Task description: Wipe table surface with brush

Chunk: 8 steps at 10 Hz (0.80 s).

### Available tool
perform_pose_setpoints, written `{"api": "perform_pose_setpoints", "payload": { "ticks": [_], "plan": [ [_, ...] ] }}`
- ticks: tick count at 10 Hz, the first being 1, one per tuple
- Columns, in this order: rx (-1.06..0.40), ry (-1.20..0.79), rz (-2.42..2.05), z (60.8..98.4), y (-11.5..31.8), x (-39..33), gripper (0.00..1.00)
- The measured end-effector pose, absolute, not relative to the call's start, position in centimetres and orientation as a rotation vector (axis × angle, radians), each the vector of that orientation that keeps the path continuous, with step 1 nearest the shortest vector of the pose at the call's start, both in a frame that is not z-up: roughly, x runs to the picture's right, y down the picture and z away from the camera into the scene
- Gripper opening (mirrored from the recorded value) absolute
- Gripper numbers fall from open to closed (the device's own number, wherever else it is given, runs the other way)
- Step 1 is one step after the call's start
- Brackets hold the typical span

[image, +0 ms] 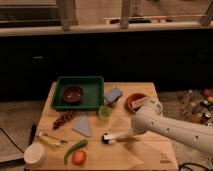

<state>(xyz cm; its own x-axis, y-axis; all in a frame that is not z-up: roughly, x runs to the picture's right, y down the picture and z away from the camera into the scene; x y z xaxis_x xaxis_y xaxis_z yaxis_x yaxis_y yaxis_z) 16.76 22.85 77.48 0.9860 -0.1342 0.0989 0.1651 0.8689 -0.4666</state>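
The tool [128, 133], on the arm reaching in from the right, is clamped shut on the pale handle of the brush [113, 137]. The brush's dark head points left and sits on or just above the middle of the desk [145, 156]. To wipe well, it should probably press the bristles lightly flat and sweep in even, overlapping strokes over the bare planks at the near right, stopping short of the green pepper [74, 148] and grey cloth [82, 125] to the left.
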Motion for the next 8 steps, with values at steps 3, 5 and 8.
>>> {"api": "perform_pose_setpoints", "payload": {
  "ticks": [3, 5, 8],
  "plan": [
    [-0.492, -0.037, -0.198, 77.1, 22.9, 16.1, 0.0],
    [-0.516, -0.056, -0.263, 77.2, 24.0, 15.1, 0.0],
    [-0.546, -0.051, -0.293, 76.7, 24.8, 15.8, 0.0]
  ]
}}
